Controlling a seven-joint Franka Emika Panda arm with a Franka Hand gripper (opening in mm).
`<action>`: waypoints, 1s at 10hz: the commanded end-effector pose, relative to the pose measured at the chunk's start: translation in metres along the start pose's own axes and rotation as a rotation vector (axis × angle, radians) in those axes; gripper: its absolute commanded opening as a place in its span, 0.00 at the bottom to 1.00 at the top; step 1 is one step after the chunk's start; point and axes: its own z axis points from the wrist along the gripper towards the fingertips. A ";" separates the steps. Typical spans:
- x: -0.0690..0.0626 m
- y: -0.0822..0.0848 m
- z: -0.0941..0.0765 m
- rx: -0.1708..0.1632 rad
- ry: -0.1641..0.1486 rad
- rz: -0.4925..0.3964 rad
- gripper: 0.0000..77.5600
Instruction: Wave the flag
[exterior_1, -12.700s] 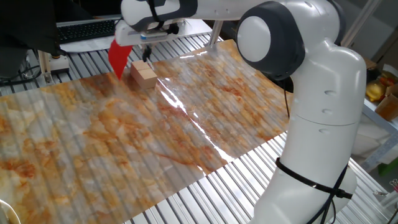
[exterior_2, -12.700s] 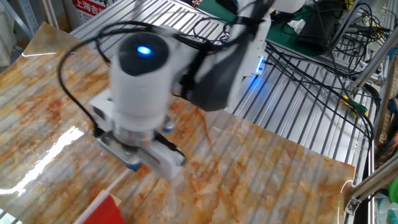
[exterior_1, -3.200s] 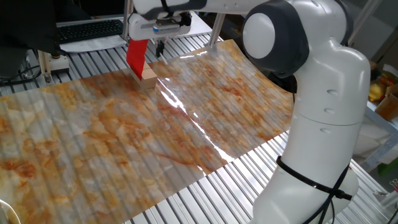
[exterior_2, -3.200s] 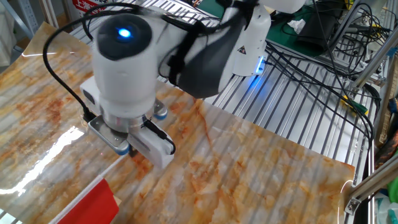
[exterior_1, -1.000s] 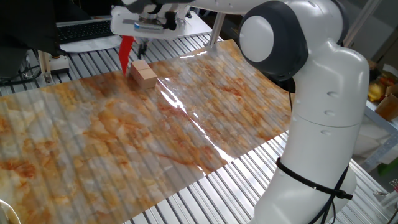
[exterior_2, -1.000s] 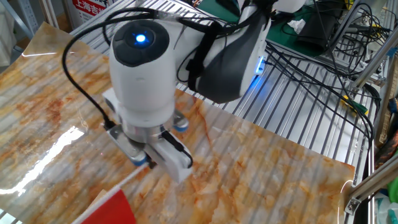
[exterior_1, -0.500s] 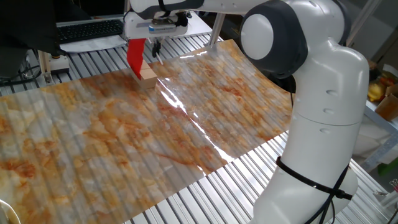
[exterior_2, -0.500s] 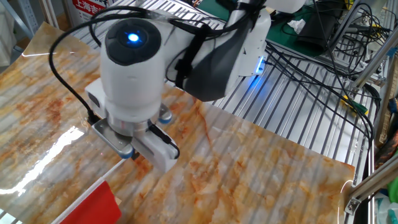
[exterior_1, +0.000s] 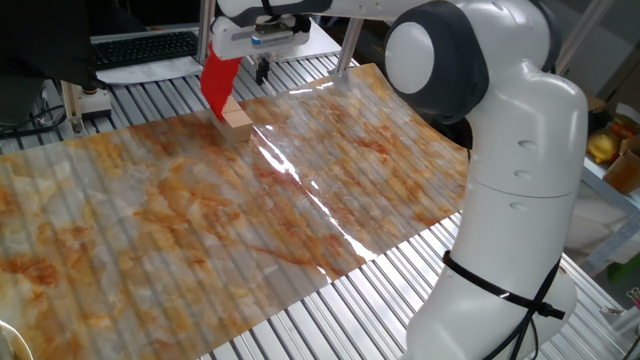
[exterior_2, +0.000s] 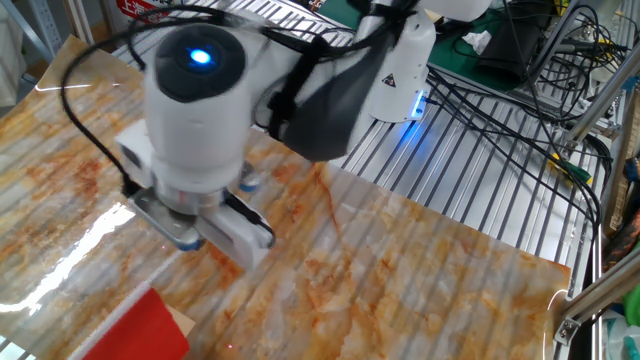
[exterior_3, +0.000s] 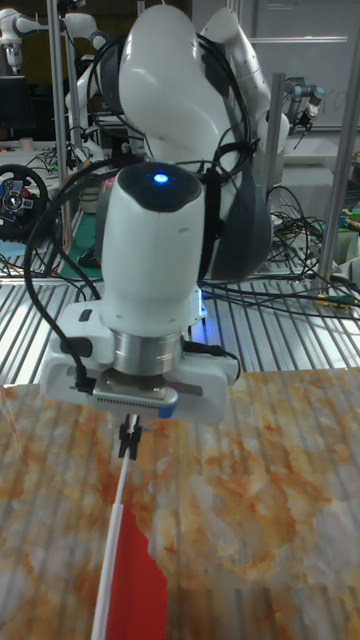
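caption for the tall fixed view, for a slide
Franka arm's hand pinches the top of a thin white pole carrying the red flag above the orange-marbled sheet.

Even overhead light being cast across all three views, white glare streaks being thrown off the glossy orange-marbled sheet (exterior_1: 300, 190), soft shadows being kept faint, the arm's wrist housing (exterior_2: 195, 130) being smeared by motion blur, background clutter being rendered slightly soft.

No text legible — sign blurred
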 end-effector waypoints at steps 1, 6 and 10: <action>-0.034 -0.076 -0.010 0.109 -0.047 -0.177 0.01; -0.045 -0.052 0.022 0.046 -0.044 -0.139 0.01; -0.054 -0.016 0.049 -0.067 -0.055 -0.049 0.01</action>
